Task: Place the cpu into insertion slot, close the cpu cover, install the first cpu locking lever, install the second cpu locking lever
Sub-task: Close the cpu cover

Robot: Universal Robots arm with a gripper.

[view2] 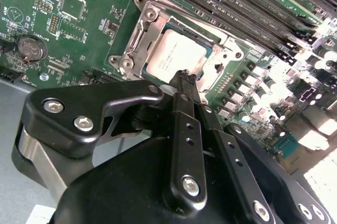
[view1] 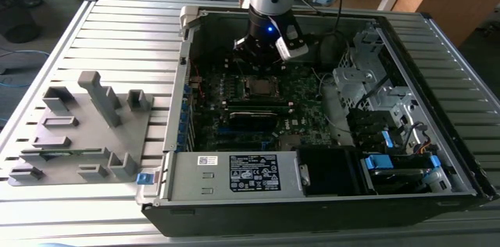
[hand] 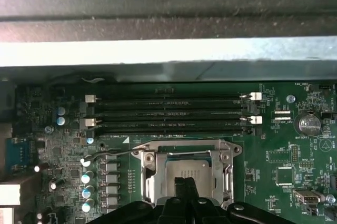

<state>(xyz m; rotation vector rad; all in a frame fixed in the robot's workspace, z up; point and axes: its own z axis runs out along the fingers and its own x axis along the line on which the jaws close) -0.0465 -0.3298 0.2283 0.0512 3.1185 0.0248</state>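
Both wrist views show you the cpu lying flat in the insertion slot on the green motherboard, with the cpu cover down around it. Your gripper is at the chip's edge, jaws closed together, empty. In the exterior view, the open computer case sits on the slatted counter.

The computer case lies open on the worktop, a fixture block beside it on the exterior view's left. Inside lies the motherboard; the cpu sits in the insertion slot — the cpu cover down around it — memory slots just beside, jaws just above.
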